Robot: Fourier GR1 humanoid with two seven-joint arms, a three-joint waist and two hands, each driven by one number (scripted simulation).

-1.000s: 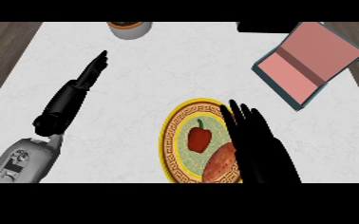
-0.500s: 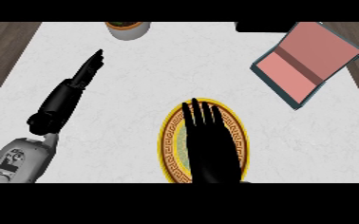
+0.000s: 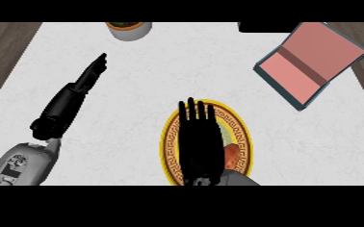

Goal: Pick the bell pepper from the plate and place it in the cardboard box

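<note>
My right hand [image 3: 199, 142] lies flat over the yellow-rimmed plate [image 3: 171, 142] at the lower middle, fingers straight and pointing away from me. It hides the red bell pepper completely. Only an orange-red food piece [image 3: 232, 154] shows at the hand's right side. The cardboard box [image 3: 313, 62] lies open at the upper right, pink inside with a dark rim. My left hand [image 3: 74, 94] rests on the counter at the left, fingers straight, pointing up and to the right.
A small round pot [image 3: 129, 29] stands at the counter's far edge, left of centre. A dark object [image 3: 266, 27] sits at the far edge beside the box. White counter lies between the plate and the box.
My right hand has slid left from the plate's right edge onto its middle, covering the bell pepper that showed a second ago. The left hand has stayed put.
</note>
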